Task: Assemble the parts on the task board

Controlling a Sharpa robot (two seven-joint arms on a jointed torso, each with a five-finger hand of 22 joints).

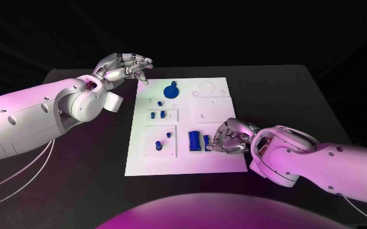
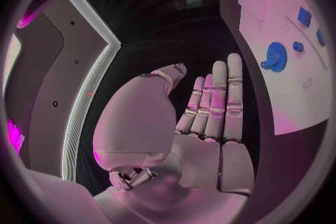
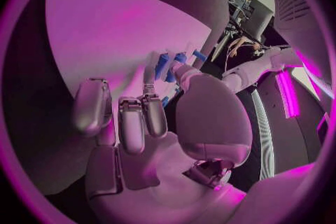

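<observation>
The white task board [image 1: 216, 157] lies in the middle of the black table. My right hand [image 1: 231, 137] hovers over its near right part, fingers curled. Its thumb and a finger are near a narrow blue part [image 1: 206, 142] beside a wider blue block [image 1: 194, 140]; the same blue part [image 3: 162, 65] shows beyond the fingertips in the right wrist view. My left hand [image 1: 122, 69] hovers off the board's far left corner, fingers partly bent and holding nothing [image 2: 210, 117]. A blue gear [image 1: 171, 90] [image 2: 275, 57] stands on the board's far part.
Small blue pieces [image 1: 157, 115] sit in a recessed plate on the board's left side, and a blue peg [image 1: 158, 145] stands in the plate nearer me. Bare black table lies on both sides of the board.
</observation>
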